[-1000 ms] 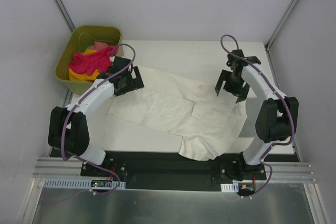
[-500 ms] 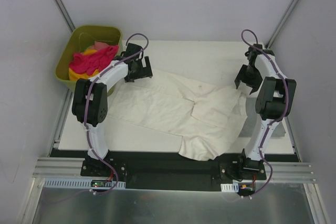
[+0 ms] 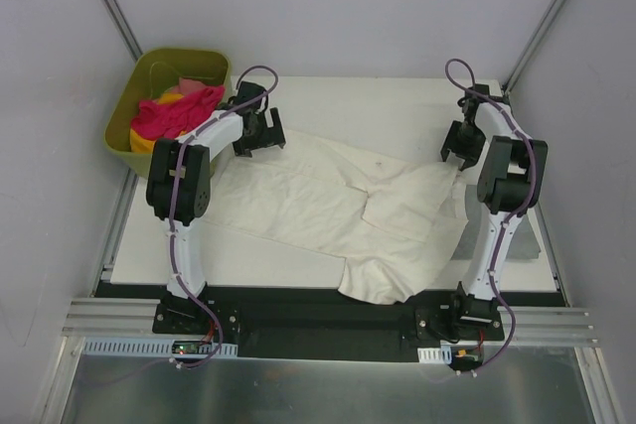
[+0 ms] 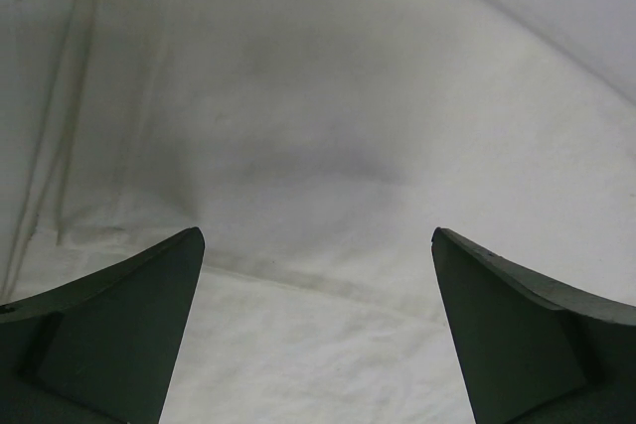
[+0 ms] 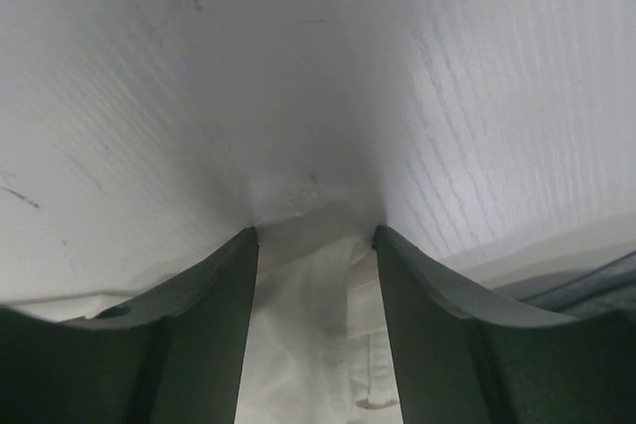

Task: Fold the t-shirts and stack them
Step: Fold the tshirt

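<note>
A large cream-white t-shirt [image 3: 328, 208] lies spread and creased across the table, its near hem hanging over the front edge. My left gripper [image 3: 260, 133] is open just above the shirt's far left corner; in the left wrist view its gripper [image 4: 316, 237] is spread wide over cream cloth [image 4: 298, 146]. My right gripper [image 3: 459, 146] is low at the shirt's far right corner. In the right wrist view that gripper [image 5: 314, 233] is partly open, its tips down at the table, with a cloth edge [image 5: 308, 345] between the fingers. Pink, yellow and red shirts [image 3: 177, 114] lie in the tub.
The olive-green tub [image 3: 149, 71] stands off the table's far left corner, close to my left arm. The white table [image 3: 358, 101] shows bare beyond the shirt. Grey walls and frame posts close in on both sides.
Both arms have reached farther out and lower: the left gripper to the shirt's far left corner, the right to its far right corner. The right jaws have narrowed. The shirt has not moved.
</note>
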Motion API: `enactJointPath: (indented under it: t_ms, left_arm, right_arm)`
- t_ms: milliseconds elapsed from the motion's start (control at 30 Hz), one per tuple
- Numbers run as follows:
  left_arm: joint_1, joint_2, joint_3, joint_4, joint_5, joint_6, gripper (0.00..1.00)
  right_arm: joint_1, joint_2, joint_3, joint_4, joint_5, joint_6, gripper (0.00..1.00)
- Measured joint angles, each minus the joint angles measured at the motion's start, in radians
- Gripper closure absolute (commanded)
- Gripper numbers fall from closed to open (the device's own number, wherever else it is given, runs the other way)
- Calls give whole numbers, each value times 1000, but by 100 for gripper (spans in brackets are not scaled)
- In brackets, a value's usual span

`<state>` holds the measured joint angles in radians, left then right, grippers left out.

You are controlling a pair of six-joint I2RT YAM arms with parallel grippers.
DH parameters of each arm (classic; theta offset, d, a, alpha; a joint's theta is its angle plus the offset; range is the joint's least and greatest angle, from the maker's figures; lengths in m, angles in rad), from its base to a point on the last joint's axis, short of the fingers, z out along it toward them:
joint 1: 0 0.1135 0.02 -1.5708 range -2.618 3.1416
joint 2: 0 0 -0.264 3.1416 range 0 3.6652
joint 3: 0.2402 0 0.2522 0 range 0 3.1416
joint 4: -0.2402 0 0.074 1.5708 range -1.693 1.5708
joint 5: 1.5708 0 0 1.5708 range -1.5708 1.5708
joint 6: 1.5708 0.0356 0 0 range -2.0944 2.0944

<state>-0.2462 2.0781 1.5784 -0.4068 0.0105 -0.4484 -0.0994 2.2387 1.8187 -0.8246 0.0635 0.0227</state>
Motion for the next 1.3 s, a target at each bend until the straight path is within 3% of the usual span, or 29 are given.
enactJointPath:
  t_ms: [100,133,233,300,500,867,1067,1167,1200,1300]
  left_arm:
    - [11,0,1,0,5,0,1]
    - [13,0,1,0,6,0,1]
    - [12,2,1,0,8,-1,1]
    - [12,6,1,0,8,-2,1]
    - [12,14,1,-1,8,-6,1]
    - [12,53,58,-2,7,-24,1]
    - [12,114,138,-4,-5,-59,1]
    - [12,125,155,-4,-23,-80,1]
    - [12,125,155,-6,-29,-85,1]
    - [12,125,154,-13,-51,-99,1]
  right_arm:
    - [0,3,0,2,4,-8,62]
    - [0,3,-1,2,8,-10,75]
    - [-2,3,-3,-1,28,-18,92]
    - [-5,3,-3,-2,37,-17,99]
    - [-2,3,34,-2,59,-8,99]
    - [2,19,285,6,134,3,99]
    - [0,113,395,50,119,5,91]
    - [-2,143,401,57,124,11,68]
    - [-3,148,400,57,130,13,54]
    - [-4,147,390,54,160,14,32]
